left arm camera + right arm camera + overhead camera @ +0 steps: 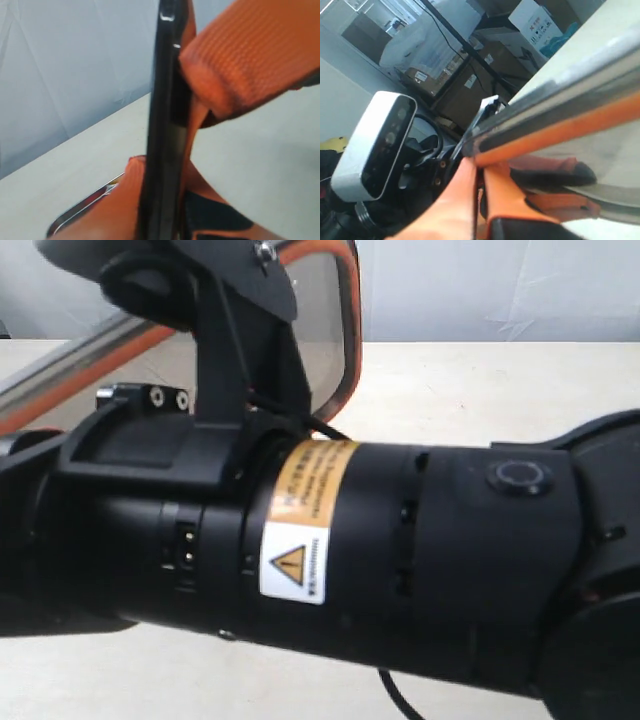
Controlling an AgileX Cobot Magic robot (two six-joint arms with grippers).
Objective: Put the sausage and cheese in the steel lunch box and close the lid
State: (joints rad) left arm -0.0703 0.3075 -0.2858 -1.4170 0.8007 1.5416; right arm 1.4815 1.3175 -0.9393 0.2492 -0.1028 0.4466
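The dark translucent lid [328,310] with its orange rim is lifted off the table and tilted, behind a black arm in the exterior view. In the left wrist view the lid [167,125] stands edge-on, with my left gripper [165,167] shut on it. Another orange finger pad [240,65] presses on the same lid farther along. My right gripper [481,165] is shut on the lid [560,127] at its rim. A corner of the steel lunch box [82,207] shows on the table below the lid. The sausage and the cheese are hidden.
A black arm segment [400,550] with a yellow warning label fills most of the exterior view. The pale table [480,390] shows behind it. In the right wrist view a white camera unit [375,145] and stacked cardboard boxes [535,20] stand beyond the table.
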